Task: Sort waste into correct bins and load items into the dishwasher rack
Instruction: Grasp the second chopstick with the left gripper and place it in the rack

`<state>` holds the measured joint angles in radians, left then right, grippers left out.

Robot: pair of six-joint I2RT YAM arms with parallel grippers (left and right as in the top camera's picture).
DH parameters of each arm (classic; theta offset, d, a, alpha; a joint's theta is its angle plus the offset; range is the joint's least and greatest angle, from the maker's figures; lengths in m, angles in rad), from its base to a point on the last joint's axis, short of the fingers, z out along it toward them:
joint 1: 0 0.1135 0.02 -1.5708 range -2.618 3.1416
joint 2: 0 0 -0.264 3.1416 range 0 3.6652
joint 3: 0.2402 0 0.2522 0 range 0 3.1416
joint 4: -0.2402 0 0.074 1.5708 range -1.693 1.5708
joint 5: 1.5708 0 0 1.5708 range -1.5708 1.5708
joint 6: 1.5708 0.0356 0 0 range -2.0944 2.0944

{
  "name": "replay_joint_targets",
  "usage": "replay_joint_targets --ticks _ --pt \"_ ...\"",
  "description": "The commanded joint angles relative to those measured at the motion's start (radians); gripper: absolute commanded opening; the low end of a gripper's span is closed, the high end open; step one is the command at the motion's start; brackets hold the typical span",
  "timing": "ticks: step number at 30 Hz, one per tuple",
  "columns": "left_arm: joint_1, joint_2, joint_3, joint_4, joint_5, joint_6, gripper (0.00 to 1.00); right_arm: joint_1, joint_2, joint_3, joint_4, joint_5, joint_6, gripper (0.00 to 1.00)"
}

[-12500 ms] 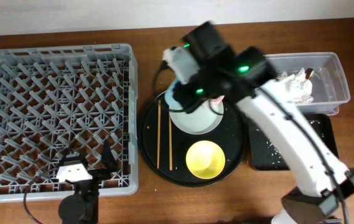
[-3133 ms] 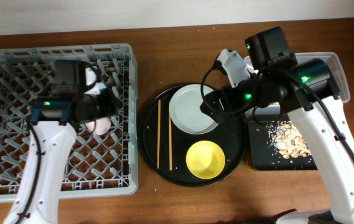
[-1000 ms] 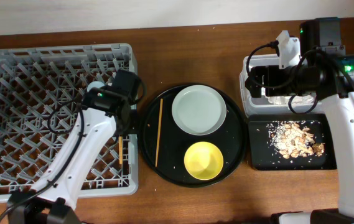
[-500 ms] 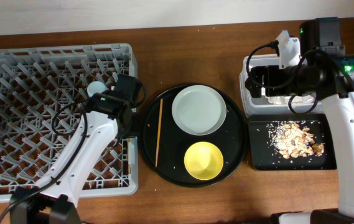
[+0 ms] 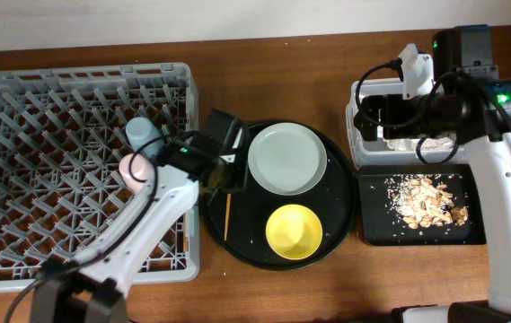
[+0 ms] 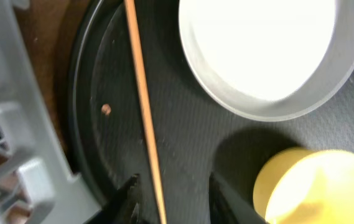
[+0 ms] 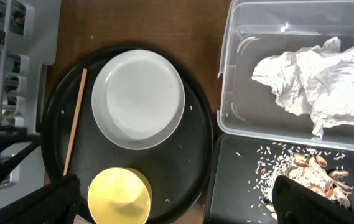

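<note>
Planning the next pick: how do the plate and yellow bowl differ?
The plate is pale, wide and shallow; the yellow bowl is narrower, deeper and bright. The plate lies on the far half of the round black tray, the yellow bowl on its near half. Both sit upright, empty and apart.

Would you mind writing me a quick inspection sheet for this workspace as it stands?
Surface: brown wooden table.
Job's things: blue cup and pink cup in the dishwasher rack; plate, yellow bowl and one chopstick on the round black tray; tissue wad in the clear tub; food scraps in the black rectangular tray.
Clutter: a few crumbs on the round black tray.
Tools: left tool open, above the chopstick; right tool open, empty.
Cables: black cable looped along the right arm.
Surroundings: pale wall behind the table.
</note>
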<state>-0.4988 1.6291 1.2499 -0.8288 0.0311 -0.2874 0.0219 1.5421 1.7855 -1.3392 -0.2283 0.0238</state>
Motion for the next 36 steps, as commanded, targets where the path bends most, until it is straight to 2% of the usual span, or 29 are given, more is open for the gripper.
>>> replay_joint_targets --ticks 1,12,13,16,20,23,26,28,31,35,36 --pt "-0.007 0.106 -0.009 0.062 -0.039 -0.014 0.38 -0.004 0.003 -0.002 0.001 0.008 0.003 0.99" --pt "-0.007 0.367 -0.009 0.143 -0.057 -0.014 0.37 -0.004 0.003 -0.002 0.001 0.008 0.004 0.99" --pt "-0.007 0.38 -0.009 0.143 -0.053 -0.014 0.33 -0.005 0.003 -0.002 0.001 0.008 0.004 0.99" --pt "-0.007 0.381 -0.008 0.139 -0.044 -0.014 0.11 -0.004 0.003 -0.002 0.001 0.008 0.004 0.99" --pt "-0.007 0.316 0.03 0.097 0.0 -0.014 0.0 -0.004 0.003 -0.002 0.001 0.008 0.004 0.99" --pt "-0.007 0.146 0.082 0.024 -0.006 -0.01 0.0 -0.005 0.003 -0.002 0.001 0.008 0.004 0.99" --pt "0.028 -0.072 0.096 -0.1 -0.15 -0.01 0.0 -0.005 0.003 -0.002 0.001 0.008 0.004 0.98" --pt "0.08 -0.137 0.096 -0.201 -0.252 -0.007 0.02 -0.004 0.003 -0.002 0.001 0.008 0.004 0.99" --pt "0.161 -0.131 0.083 -0.28 -0.195 0.062 0.1 -0.004 0.003 -0.002 0.0 0.008 0.004 0.99" --pt "0.193 -0.056 0.063 -0.264 -0.177 0.103 0.11 -0.004 0.003 -0.002 0.0 0.008 0.004 0.99" --pt "0.195 -0.031 0.063 -0.252 -0.178 0.103 0.16 -0.004 0.003 -0.002 0.001 0.008 0.004 0.99"
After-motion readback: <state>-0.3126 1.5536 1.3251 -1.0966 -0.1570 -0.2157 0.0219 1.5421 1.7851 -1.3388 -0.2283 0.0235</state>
